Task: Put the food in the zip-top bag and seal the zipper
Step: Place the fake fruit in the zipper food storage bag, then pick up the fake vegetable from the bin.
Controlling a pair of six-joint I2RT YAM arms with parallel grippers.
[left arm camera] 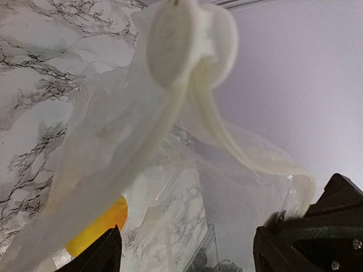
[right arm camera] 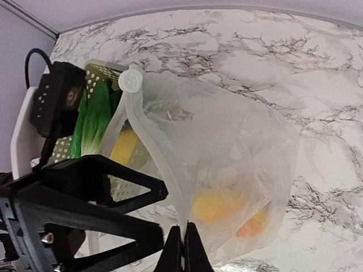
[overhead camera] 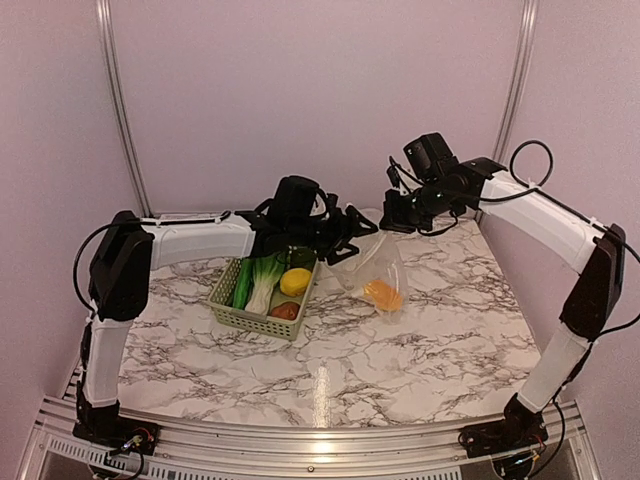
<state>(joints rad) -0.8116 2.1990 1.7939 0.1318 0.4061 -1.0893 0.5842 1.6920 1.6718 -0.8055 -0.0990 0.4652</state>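
Spread gripper (left arm camera: 187,241) faces zip-top bag (left arm camera: 122,141) holding orange fruit (left arm camera: 101,225).

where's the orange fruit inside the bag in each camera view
Top external: orange fruit right of centre, inside the zip-top bag, right of the basket.
Left wrist: orange fruit lower left, behind the bag's plastic.
Right wrist: orange fruit low centre, in the bag's bottom.
Shared landmark: the marbled tabletop.

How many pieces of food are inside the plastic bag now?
2. A yellow-orange piece lies low in the bag; a darker orange piece sits beside it. The cloudy plastic may hide others.
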